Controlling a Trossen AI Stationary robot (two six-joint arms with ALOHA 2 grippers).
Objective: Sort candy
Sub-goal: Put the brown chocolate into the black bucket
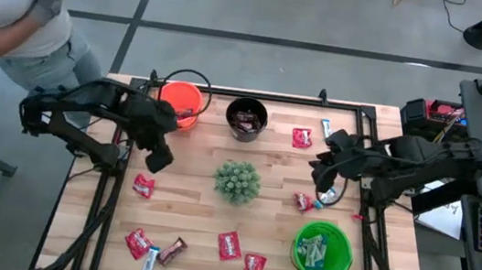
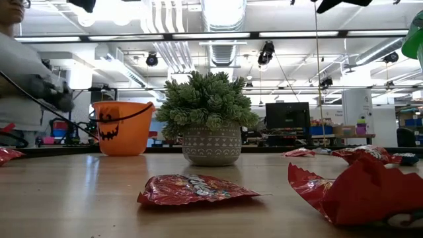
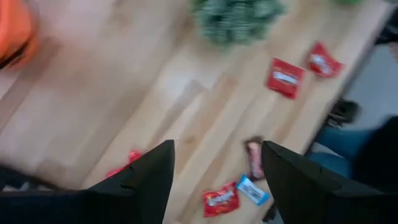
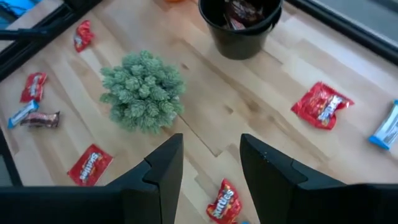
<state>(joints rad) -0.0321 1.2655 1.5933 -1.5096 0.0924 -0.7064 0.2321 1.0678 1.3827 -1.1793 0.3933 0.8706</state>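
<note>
- Left hand (image 1: 161,159), fingers apart and empty, hovers near the orange bucket (image 1: 180,103).
- Right hand (image 1: 320,177), apart, empty.
- Candy (image 1: 143,186) scattered on the surface (image 1: 189,216); next pick: one by the brown candy.

Two arms, both matte black w/ chunky jointed links and black cabling along the segments. Left claw (image 1: 160,157) & right claw (image 1: 321,175): dark, blocky housings. Fingers (image 3: 146,180) seen from wrist cams are flat, smooth black plates w/ angled, tapering tips; right-arm fingers (image 4: 163,171) same shape. No markings legible.
</note>
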